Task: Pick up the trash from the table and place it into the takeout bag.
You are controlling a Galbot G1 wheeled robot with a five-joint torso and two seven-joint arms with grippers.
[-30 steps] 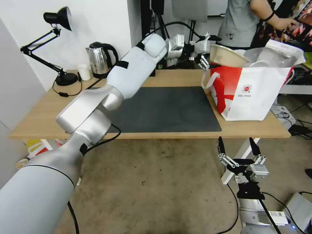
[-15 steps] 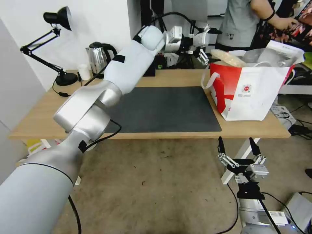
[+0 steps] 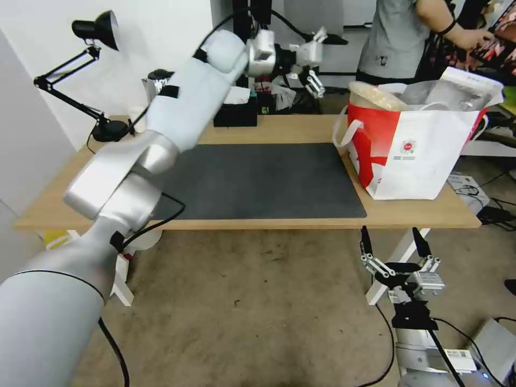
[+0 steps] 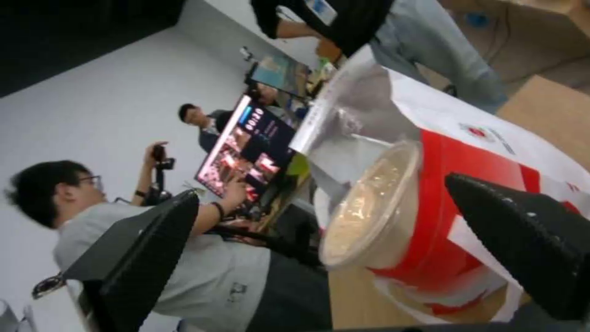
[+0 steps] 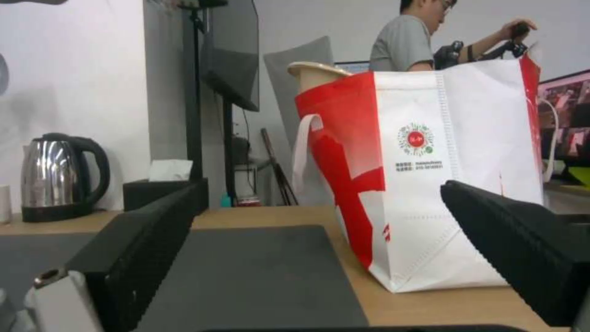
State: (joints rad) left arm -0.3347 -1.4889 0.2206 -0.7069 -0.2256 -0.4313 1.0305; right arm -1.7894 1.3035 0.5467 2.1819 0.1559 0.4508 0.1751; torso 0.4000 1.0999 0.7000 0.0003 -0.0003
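Observation:
The smaller beige bowl [image 3: 376, 95] rests tilted in the open top of the red-and-white takeout bag [image 3: 416, 153], which stands at the right end of the table [image 3: 70, 188]. My left gripper [image 3: 320, 60] hovers open and empty, high above the table's far edge and to the left of the bag. In the left wrist view the bowl [image 4: 368, 207] pokes out of the bag [image 4: 473, 166] beyond the gripper [image 4: 322, 189]. My right gripper [image 3: 390, 239] is parked open below the table's front edge. From it I see the bag [image 5: 442, 184] and the bowl's rim [image 5: 316, 69].
A dark grey mat [image 3: 269, 177] covers the table's middle. At the back stand a black tissue box [image 3: 234, 114], a steel kettle [image 5: 58, 180] and a black desk lamp [image 3: 91, 32]. A person stands behind the bag. Cables lie on the floor at right.
My left gripper has let go of the beige bowl, which has dropped into the bag's top. The left arm has then pulled back up and to the left. The right arm has not moved.

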